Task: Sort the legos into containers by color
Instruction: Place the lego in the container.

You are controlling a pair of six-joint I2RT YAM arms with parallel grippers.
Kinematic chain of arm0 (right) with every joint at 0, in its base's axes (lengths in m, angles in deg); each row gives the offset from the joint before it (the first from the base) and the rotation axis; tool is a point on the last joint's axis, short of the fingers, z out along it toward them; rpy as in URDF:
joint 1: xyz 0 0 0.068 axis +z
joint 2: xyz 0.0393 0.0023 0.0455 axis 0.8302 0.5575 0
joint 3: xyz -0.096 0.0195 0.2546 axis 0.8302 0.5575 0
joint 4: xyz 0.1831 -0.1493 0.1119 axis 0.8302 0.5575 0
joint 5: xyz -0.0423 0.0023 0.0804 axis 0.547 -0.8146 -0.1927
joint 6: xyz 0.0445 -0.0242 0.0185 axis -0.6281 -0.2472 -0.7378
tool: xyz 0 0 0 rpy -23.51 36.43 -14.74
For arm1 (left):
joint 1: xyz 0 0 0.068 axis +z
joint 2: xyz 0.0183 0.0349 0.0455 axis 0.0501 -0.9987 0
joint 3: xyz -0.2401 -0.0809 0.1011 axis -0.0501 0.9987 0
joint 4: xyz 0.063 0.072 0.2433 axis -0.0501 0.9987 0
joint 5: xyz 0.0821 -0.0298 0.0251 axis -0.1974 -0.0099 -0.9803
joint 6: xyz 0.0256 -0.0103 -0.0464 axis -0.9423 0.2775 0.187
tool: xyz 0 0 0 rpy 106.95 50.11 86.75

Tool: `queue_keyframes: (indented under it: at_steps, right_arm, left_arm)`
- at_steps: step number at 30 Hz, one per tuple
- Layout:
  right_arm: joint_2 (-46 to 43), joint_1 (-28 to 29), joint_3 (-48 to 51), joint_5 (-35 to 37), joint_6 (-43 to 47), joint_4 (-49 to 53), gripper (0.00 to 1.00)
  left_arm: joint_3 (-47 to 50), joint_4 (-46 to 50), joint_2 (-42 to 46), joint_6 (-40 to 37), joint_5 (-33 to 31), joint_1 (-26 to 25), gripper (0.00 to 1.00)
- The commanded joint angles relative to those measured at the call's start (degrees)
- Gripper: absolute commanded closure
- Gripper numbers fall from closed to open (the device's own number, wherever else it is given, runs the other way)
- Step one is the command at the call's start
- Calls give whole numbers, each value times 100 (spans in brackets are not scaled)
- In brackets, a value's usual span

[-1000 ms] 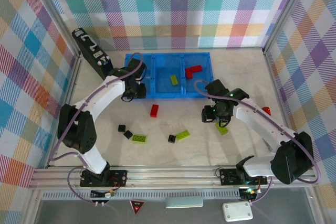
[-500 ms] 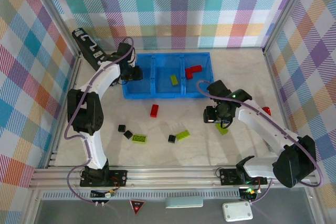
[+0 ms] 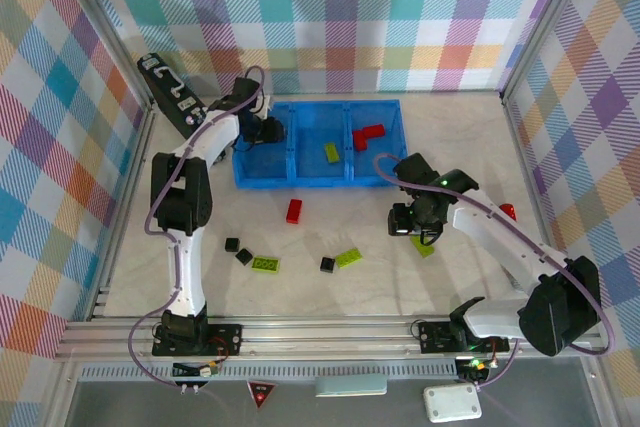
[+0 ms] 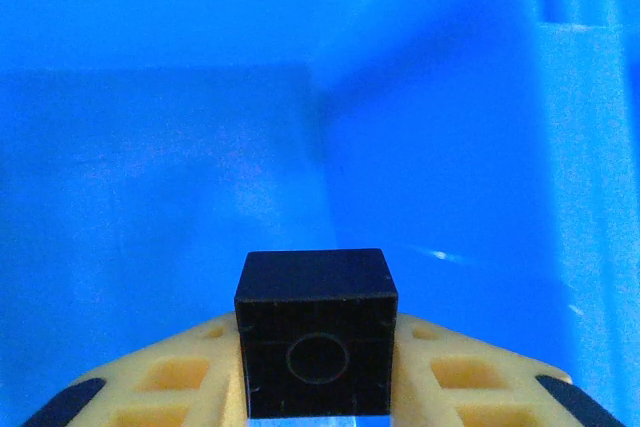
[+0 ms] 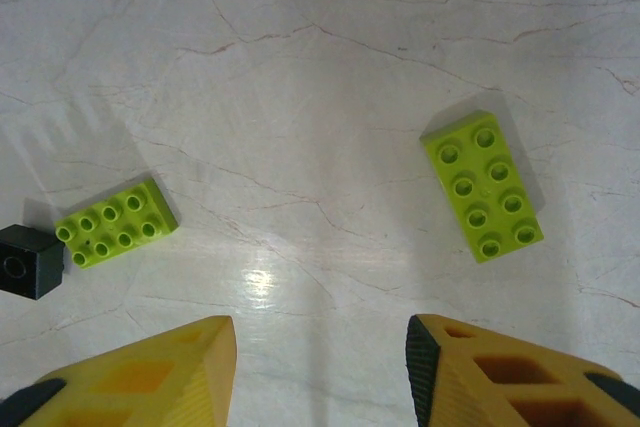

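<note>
Item inspected: the black brick (image 4: 315, 332), a small cube. I find it clamped between the yellow fingers of the left gripper (image 3: 268, 132), jaws drawn together on its two sides. In the left wrist view there is blue wall and floor all round it. I therefore judge that it hangs inside the left compartment (image 3: 262, 162) of the blue bin (image 3: 300, 184). I cannot tell whether it touches the floor.

Change noted: within the last second the left arm swung from the bin's near-left corner to its far-left end, carrying the cube with it. The jaws have stayed closed on it throughout.

Significance: the carry appears complete and only the release remains. The middle compartment holds a lime brick (image 3: 331, 152) and the right one holds red bricks (image 3: 368, 135), so in my judgement the left compartment is the proper place for black.

Right gripper (image 5: 320, 347): unmoved over the same second. Its fingers stand apart with nothing between them, above the table, with a lime eight-stud brick (image 5: 482, 187) lying just ahead of them.

Outstanding on the table: three black cubes (image 3: 244, 256), further lime bricks (image 3: 348, 257) and a red brick (image 3: 293, 210).
</note>
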Motion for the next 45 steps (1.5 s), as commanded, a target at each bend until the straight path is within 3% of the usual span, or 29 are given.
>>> queue_keyframes:
  at_steps: [1, 15, 26, 38, 45]
  right_arm:
    - [55, 51, -111, 96, -92, 235, 50]
    - [0, 51, -93, 132, -186, 304, 50]
    - [-27, 51, -66, 113, -181, 300, 50]
    - [-256, 51, 91, 88, -198, 196, 49]
    - [-349, 51, 228, 68, -207, 46, 49]
  left_arm:
    - [-235, -384, -243, -99, 281, 70, 66]
    - [-333, -1419, -835, 77, 308, 70, 63]
    - [81, -2068, -568, 165, 456, 70, 57]
    - [431, -1930, 229, 200, 475, 61, 55]
    - [676, -1272, 808, 333, 483, 44, 55]
